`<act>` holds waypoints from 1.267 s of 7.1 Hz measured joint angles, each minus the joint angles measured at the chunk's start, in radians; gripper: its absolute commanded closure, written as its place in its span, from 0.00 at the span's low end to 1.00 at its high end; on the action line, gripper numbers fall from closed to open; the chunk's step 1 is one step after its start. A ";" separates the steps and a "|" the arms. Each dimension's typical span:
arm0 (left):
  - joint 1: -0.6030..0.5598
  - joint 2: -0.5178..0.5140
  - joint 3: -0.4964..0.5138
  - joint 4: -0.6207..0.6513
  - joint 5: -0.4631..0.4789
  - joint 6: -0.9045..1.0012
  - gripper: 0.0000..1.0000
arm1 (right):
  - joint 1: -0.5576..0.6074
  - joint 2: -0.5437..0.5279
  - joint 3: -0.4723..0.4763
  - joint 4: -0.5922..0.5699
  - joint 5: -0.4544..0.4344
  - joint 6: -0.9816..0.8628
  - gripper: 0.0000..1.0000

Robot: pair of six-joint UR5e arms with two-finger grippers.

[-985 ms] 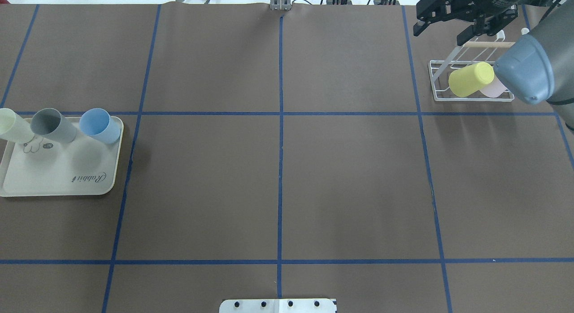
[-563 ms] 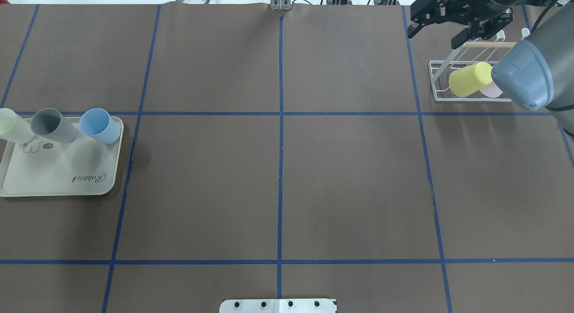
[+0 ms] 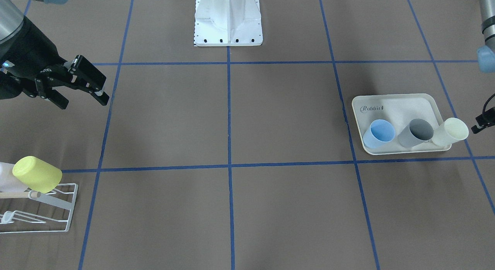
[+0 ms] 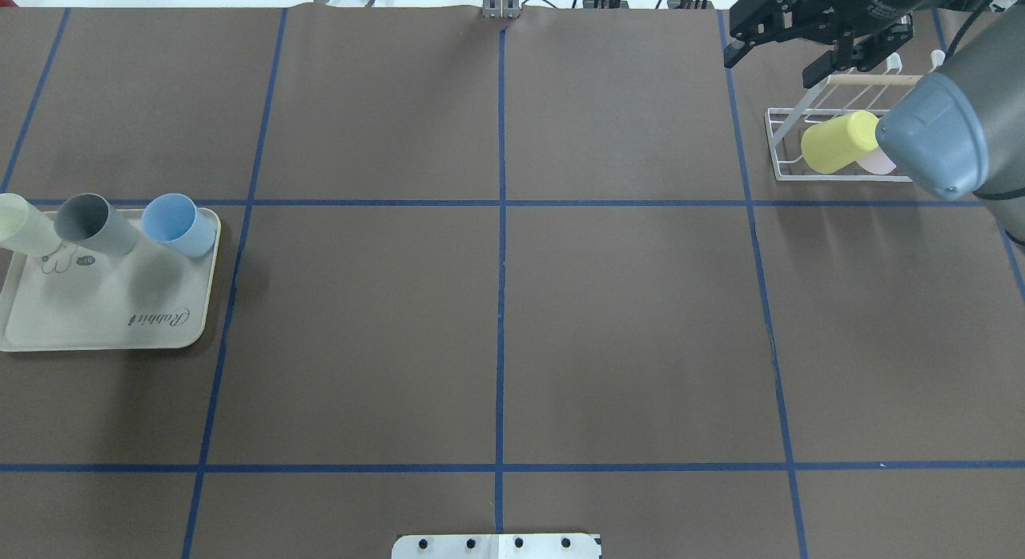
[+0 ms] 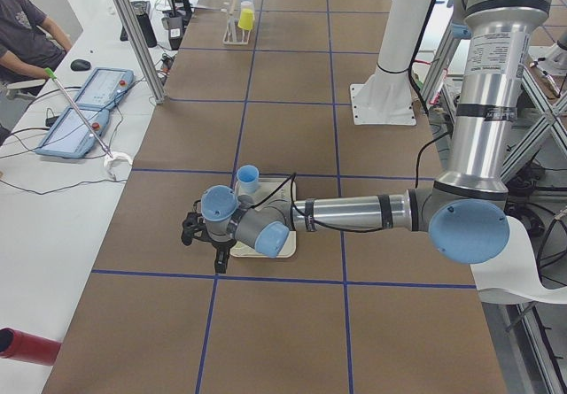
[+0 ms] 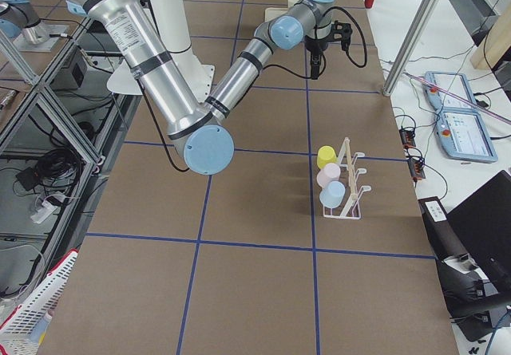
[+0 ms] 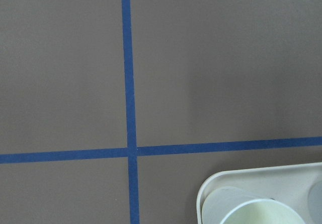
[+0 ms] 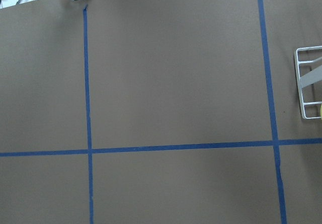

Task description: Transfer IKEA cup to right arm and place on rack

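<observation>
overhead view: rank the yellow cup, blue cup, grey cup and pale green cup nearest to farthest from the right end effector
From the right end effector:
1. yellow cup, on the rack, far right.
2. blue cup, right end of the tray row.
3. grey cup, middle of that row.
4. pale green cup, view's left edge.
</observation>
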 measured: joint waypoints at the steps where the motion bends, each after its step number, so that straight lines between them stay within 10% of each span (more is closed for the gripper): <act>1: 0.013 0.002 0.000 -0.007 -0.001 -0.013 0.00 | 0.000 0.000 0.000 0.000 0.000 0.000 0.01; 5: 0.055 0.006 0.013 -0.018 -0.001 -0.021 0.11 | -0.005 -0.001 0.006 0.000 0.000 0.000 0.01; 7: 0.082 0.014 0.015 -0.040 0.003 -0.019 0.91 | -0.007 -0.001 0.009 0.000 -0.001 0.000 0.01; 9: 0.088 0.022 0.015 -0.060 0.007 -0.019 1.00 | -0.008 -0.001 0.012 0.000 0.002 0.000 0.01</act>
